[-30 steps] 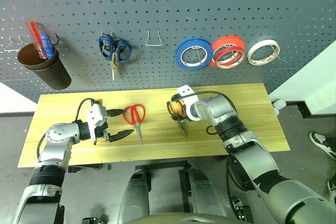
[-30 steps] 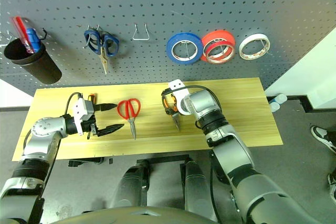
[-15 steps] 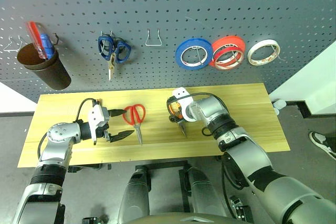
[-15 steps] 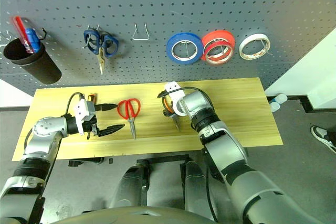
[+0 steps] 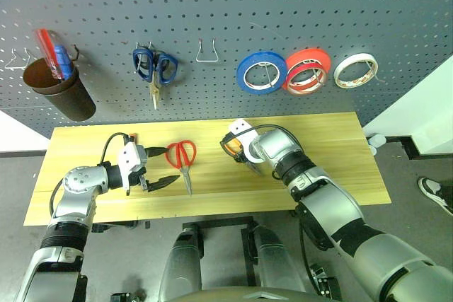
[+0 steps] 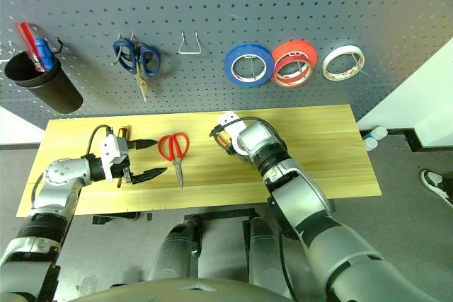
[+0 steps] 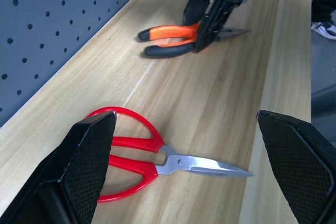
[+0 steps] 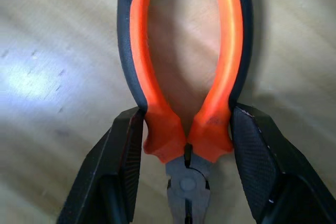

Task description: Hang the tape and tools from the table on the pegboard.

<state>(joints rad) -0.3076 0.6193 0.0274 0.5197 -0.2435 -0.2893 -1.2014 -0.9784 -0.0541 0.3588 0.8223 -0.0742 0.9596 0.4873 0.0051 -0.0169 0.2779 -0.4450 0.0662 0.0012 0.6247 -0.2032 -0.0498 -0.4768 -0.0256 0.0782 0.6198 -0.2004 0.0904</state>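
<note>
Pliers (image 8: 185, 93) lie flat at the middle of the table (image 5: 333, 139), and the right gripper (image 8: 185, 145) straddles them where the orange-and-black handles meet the joint, one finger against each handle's outer side, squeezing on the tool that still rests on the wood. The long axis runs along the gripper's line of sight, handles away from the wrist, metal nose toward it. The left gripper (image 5: 157, 167), jaws wide and empty, hovers in the lower left of the head view beside the red scissors (image 5: 183, 159), so the right arm is nearer the pliers. The left wrist view shows the pliers side-on under the right gripper; the head views partly hide them behind the wrist but show the pegboard (image 5: 396, 19) with the red tape (image 5: 306, 70) already hung.
</note>
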